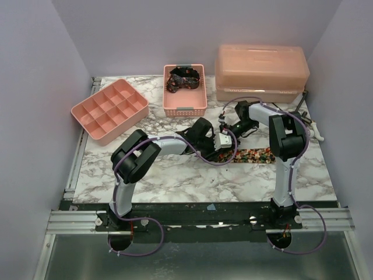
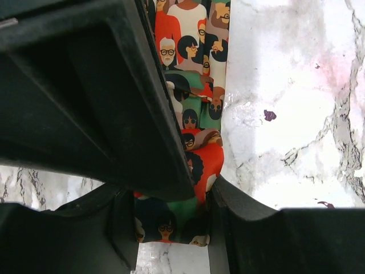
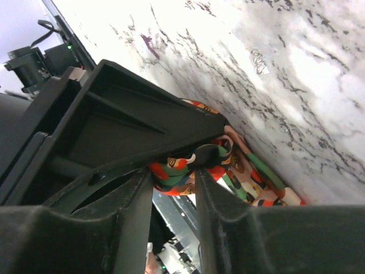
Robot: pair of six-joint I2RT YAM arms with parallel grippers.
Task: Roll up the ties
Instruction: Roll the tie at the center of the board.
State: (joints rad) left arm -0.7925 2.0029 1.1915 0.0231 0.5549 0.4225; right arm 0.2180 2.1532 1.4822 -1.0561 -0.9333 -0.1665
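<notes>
The printed tie [image 1: 256,156], flecked red, orange and green, lies as a strip on the marble table right of centre. Its left end is gathered where both grippers meet. My left gripper [image 1: 220,143] is shut on that end. In the left wrist view the tie [image 2: 199,85] runs up from between the fingers [image 2: 171,212]. My right gripper [image 1: 226,126] comes in from the right and pinches a folded bunch of the same tie [image 3: 242,171] at its tips [image 3: 171,171]. A darker tie [image 1: 182,78] lies bundled in the pink basket [image 1: 185,106].
A pink divided tray [image 1: 108,111] sits at the back left. A pink lidded box [image 1: 260,73] stands at the back right. The right arm's elbow [image 1: 285,137] rises over the tie's right part. Cables loop around both arms.
</notes>
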